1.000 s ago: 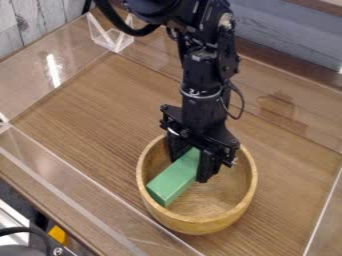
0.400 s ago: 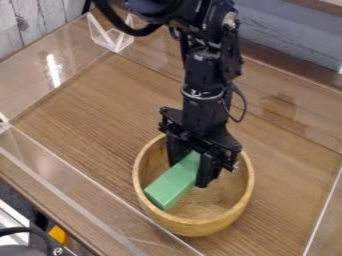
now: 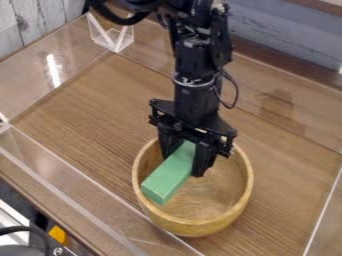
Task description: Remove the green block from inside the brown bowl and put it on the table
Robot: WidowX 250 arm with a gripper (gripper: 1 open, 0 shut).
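Observation:
The green block (image 3: 166, 180) hangs tilted over the brown bowl (image 3: 227, 212), its upper end pinched between the black fingers of my gripper (image 3: 190, 160), which points almost straight down. The block's lower end is inside the bowl near its left rim. Whether that end still touches the rim I cannot tell. The bowl sits on the wood-grain table (image 3: 107, 110) near the front edge. The gripper is shut on the block's top end.
Clear acrylic walls (image 3: 40, 60) edge the table on the left and at the front. A small clear stand (image 3: 112, 37) sits at the back left. Open wood surface stretches left of and behind the bowl.
The gripper has shifted slightly left and up with the block in it. The block's lower end has risen from the bowl's floor toward the left rim.

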